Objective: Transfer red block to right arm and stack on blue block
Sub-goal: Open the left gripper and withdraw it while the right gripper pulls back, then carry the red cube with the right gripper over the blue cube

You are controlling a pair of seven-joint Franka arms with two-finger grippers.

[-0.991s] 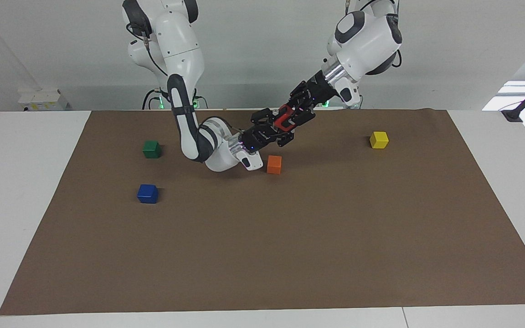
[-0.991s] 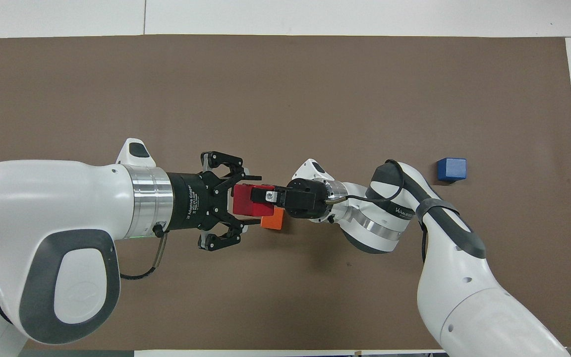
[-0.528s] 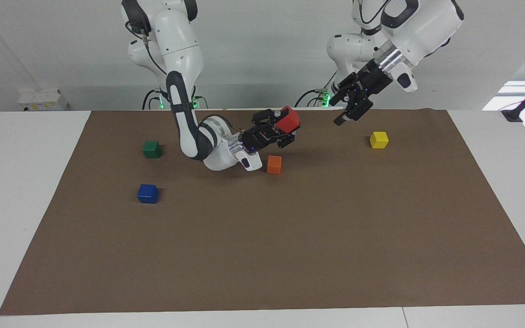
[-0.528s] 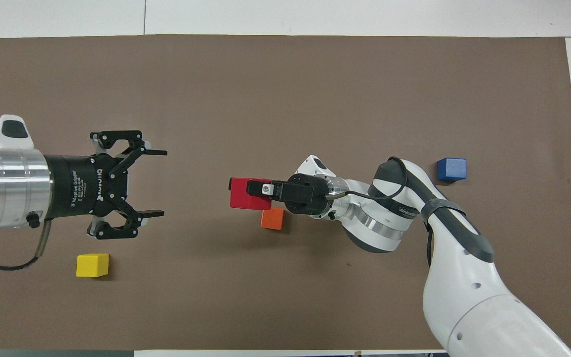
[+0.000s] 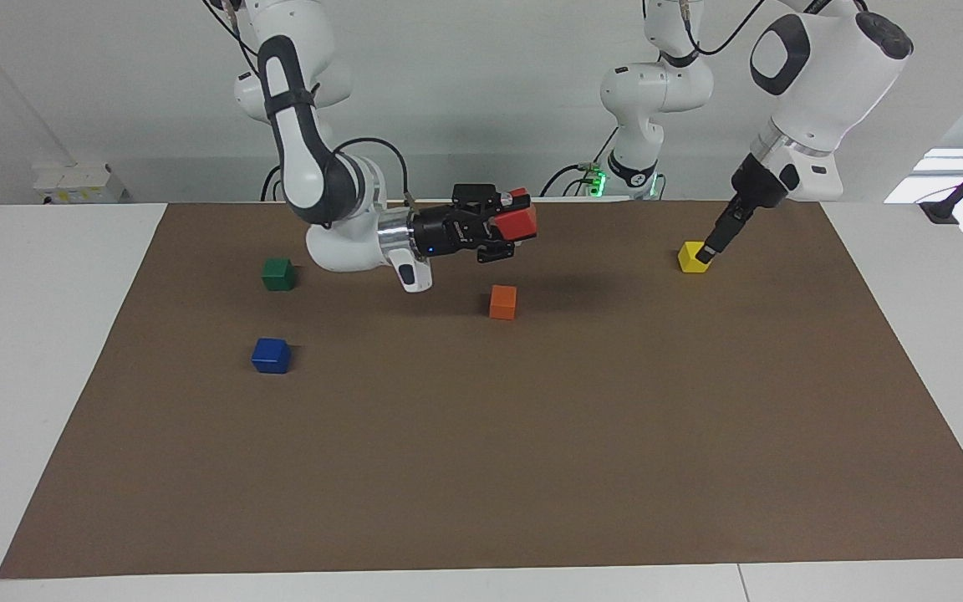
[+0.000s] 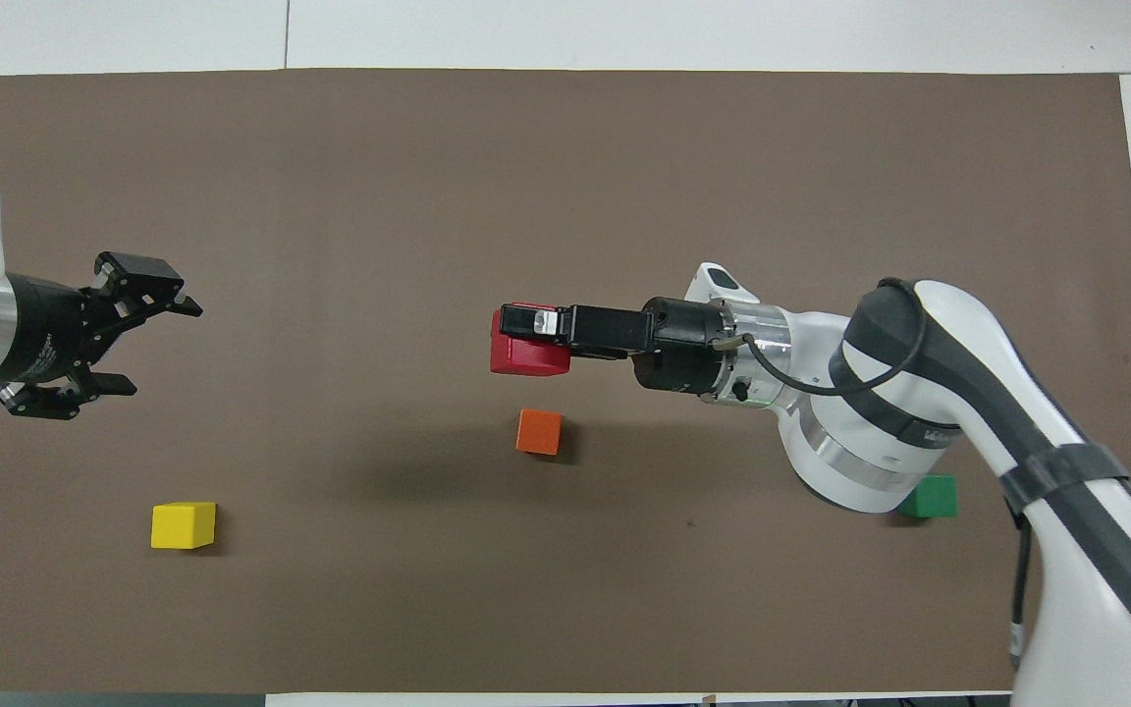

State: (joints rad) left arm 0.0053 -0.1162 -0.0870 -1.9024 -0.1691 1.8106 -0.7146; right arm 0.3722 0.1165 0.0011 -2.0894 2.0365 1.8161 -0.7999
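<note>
The right gripper pinched the red block in its fingers above the mat (near the orange block); the left gripper hung empty, fingers spread, over the bare mat.

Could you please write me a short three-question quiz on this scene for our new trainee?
1. True or false: the right gripper is shut on the red block.
2. Which block sits on the mat beneath that raised block? A green, B orange, C yellow.
3. Fill in: the open left gripper hangs over the bare ____.

Key: 1 true. 2 B, the orange block. 3 mat, the bare mat.
</note>
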